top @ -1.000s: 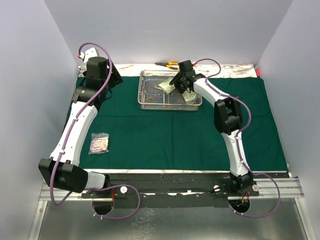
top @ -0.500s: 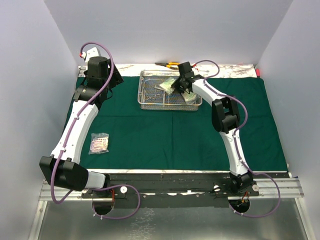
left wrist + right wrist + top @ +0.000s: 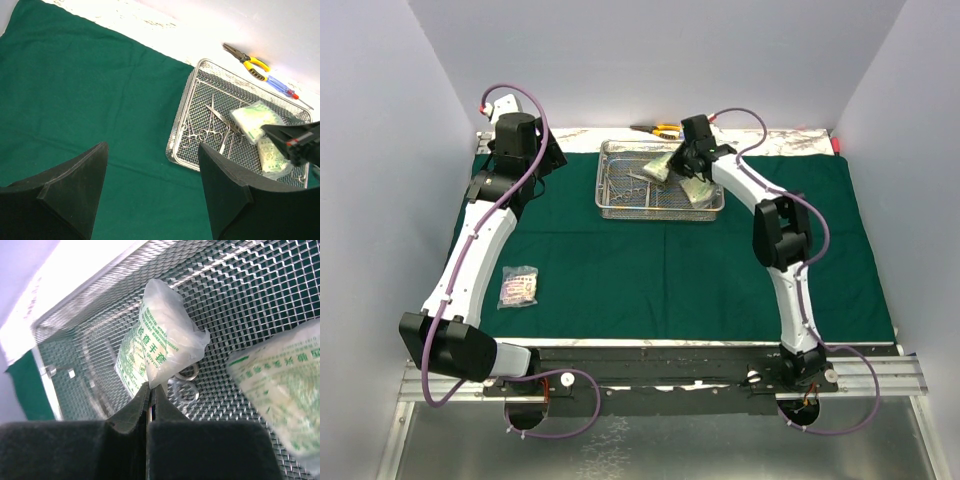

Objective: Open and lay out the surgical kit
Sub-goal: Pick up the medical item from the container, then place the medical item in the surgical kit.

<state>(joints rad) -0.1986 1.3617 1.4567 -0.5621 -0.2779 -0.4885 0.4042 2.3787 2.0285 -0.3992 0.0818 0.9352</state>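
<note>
Right gripper (image 3: 149,390) pinched shut on the corner of clear packet (image 3: 155,340) just ahead of its tips. Thin film may slip, dropping into mesh tray (image 3: 260,285). Left gripper (image 3: 152,152) wide, empty.

- The cloth (image 3: 670,270) lies spread over the table.
- The tray (image 3: 650,213) sits on the cloth's far edge, near its middle.
- The clamps (image 3: 628,185) lie in the tray's left half.
- The middle packet (image 3: 656,170) hangs over the tray, pinched by the right gripper (image 3: 149,392).
- The right packet (image 3: 699,191) lies in the tray's right end.
- The loose packet (image 3: 518,287) lies on the cloth, front left, well apart from the tray.
- The pliers (image 3: 658,129) lie behind the tray, off the cloth.
</note>
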